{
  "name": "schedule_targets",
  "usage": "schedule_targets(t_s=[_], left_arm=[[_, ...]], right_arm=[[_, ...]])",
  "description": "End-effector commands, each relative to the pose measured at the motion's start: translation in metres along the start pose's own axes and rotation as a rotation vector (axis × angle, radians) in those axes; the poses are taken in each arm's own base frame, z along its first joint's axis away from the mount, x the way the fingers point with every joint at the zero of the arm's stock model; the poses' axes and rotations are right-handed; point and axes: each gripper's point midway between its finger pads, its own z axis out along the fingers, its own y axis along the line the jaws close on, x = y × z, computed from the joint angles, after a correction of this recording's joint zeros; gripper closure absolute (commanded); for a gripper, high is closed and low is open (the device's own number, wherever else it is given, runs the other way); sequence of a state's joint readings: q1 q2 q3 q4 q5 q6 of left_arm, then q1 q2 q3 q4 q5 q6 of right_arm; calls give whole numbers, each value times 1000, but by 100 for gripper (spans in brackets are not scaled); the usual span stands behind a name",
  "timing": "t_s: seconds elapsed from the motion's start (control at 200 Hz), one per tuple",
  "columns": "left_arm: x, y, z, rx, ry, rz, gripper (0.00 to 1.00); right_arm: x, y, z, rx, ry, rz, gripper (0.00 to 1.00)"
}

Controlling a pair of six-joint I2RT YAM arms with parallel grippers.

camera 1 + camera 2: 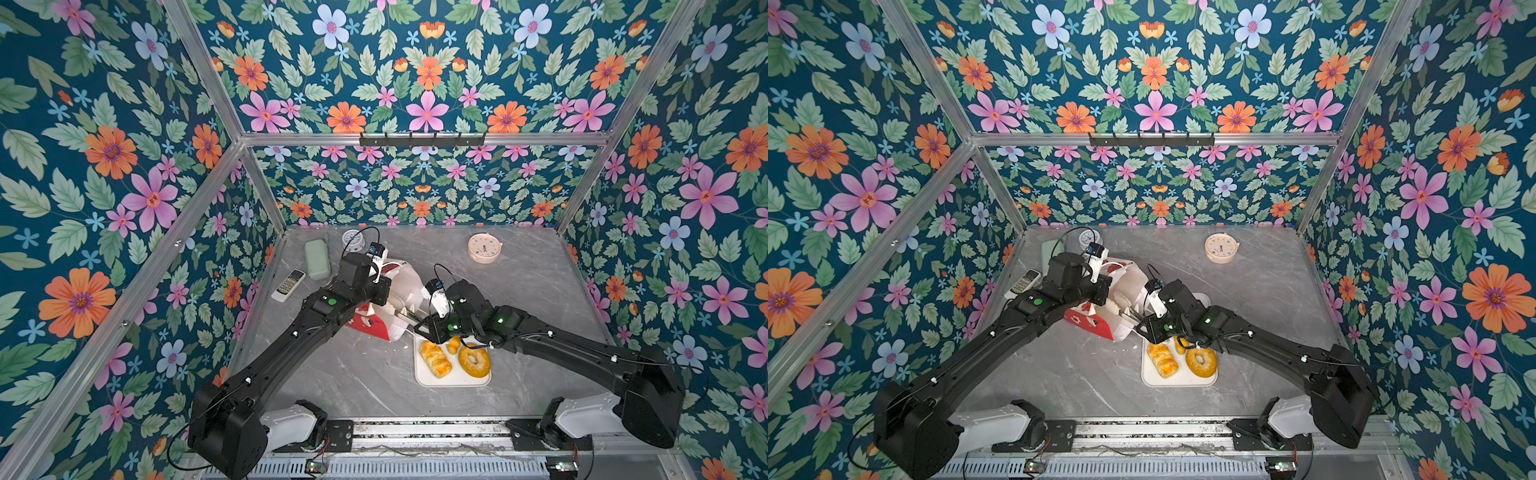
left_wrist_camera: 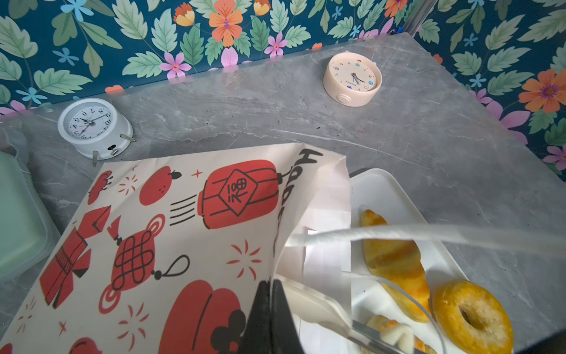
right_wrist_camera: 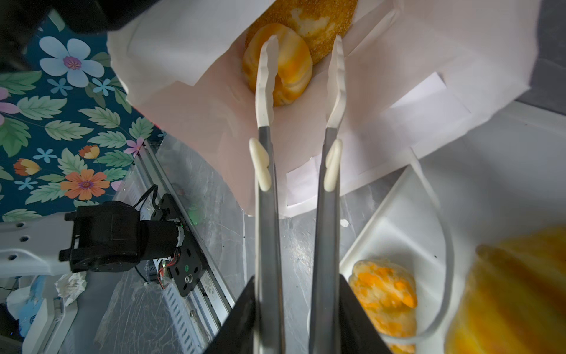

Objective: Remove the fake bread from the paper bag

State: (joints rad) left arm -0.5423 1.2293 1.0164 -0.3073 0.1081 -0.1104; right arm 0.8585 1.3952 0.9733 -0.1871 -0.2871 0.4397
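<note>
Black lettering beginning "Hap" runs along the folded edge of the paper bag (image 2: pixel 183 245), beside a red lantern print (image 2: pixel 240 193) bearing a Chinese character. Hour numerals ring the white alarm clock (image 2: pixel 92 125), "10" among them. The pink clock's (image 2: pixel 352 78) figures are too small to read.

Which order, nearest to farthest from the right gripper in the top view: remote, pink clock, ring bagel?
From the right gripper, clamped on the tongs, in a top view:
1. ring bagel: on the tray, just front-right of the gripper.
2. pink clock: near the back wall, right side.
3. remote: by the table's left edge, beyond the paper bag.
</note>
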Motion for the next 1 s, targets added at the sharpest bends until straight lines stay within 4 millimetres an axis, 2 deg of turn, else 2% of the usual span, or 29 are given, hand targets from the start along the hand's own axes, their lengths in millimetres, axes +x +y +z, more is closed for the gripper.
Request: schedule_targets(t_s=[0.0,0.32,0.595,0.695,0.865,0.89,0.995], left_arm=[[2,-7,-4,41,10,18,100],[-4,-12,-5,65,-4,22,100],[-3,-18,-1,94,-6,30,100],[-3,-21,-2,109,-10,33,100],[-5,-24,-5,115,-23,35,100],[-4,-24,-5,115,-22,35,100],[-6,-26,-6,123,-31,33,100]], right_arm=[[-16,15,7,-81,-60,-18,63],[-9,20,29,-144,9,-11,60],[-19,-5,41,-11,-21,15,59],[-21,-14,50,10,-12,76,59],[-31,-9,59,-20,-19,84,59],[-25,-14,69,-12,5,91,58],[-27,-13,76,-21,12,91,59]])
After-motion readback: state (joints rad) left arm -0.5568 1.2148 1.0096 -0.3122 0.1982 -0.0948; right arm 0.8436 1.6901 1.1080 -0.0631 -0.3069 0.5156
